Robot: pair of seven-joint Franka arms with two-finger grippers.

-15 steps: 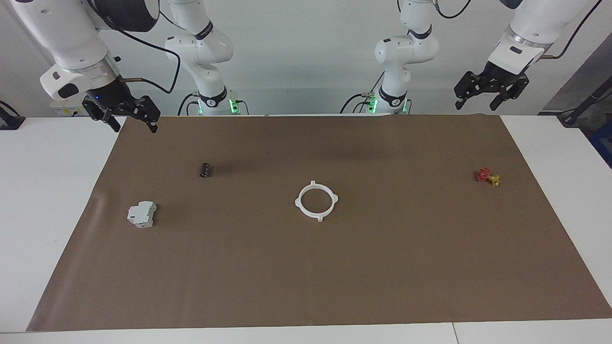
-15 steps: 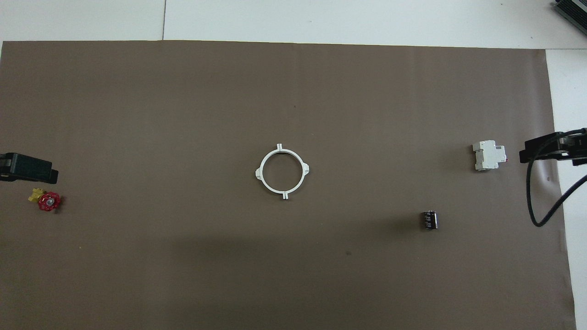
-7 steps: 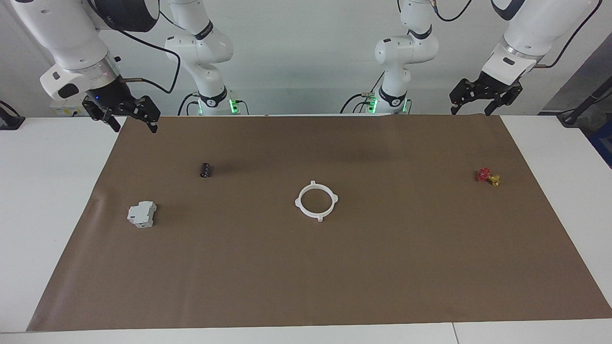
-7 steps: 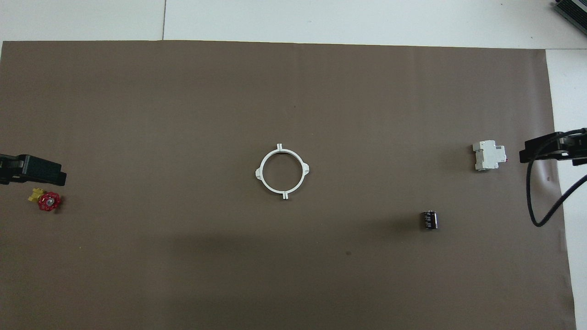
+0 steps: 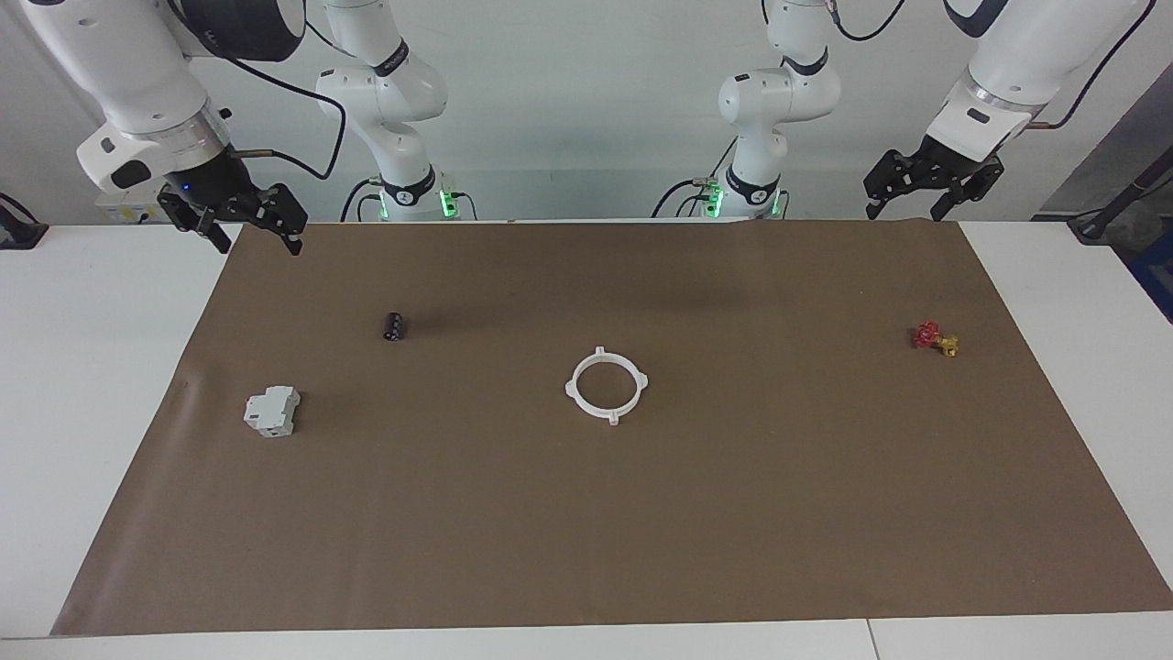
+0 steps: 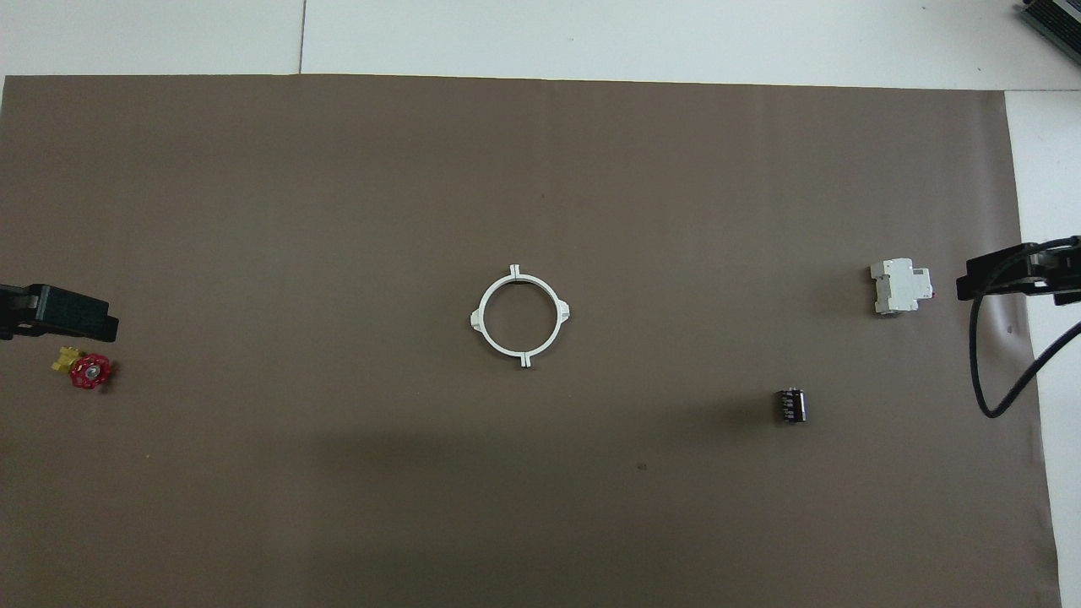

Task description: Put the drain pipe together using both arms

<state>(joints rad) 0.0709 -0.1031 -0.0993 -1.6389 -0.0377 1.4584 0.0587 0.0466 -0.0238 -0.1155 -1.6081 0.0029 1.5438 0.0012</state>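
Observation:
The drain pipe (image 5: 586,409) lies flat near the middle of the brown mat as one closed white ring (image 6: 494,342) with four small tabs. Nothing touches it. My left gripper (image 5: 905,209) hangs open and empty over the mat's corner at the left arm's end, by the robots; in the overhead view the left gripper (image 6: 59,311) shows just above the red valve. My right gripper (image 5: 259,240) hangs open and empty over the mat's corner at the right arm's end, and the right gripper (image 6: 1005,274) shows beside the grey-white block.
A grey-white boxy block (image 5: 272,411) and a small black cylinder (image 5: 394,325) lie toward the right arm's end. A red and yellow valve (image 5: 935,338) lies toward the left arm's end. A black cable (image 6: 984,363) hangs from the right arm.
The left gripper has dropped slightly and shifted a little inward over the mat corner. The right arm and the ring have not moved.

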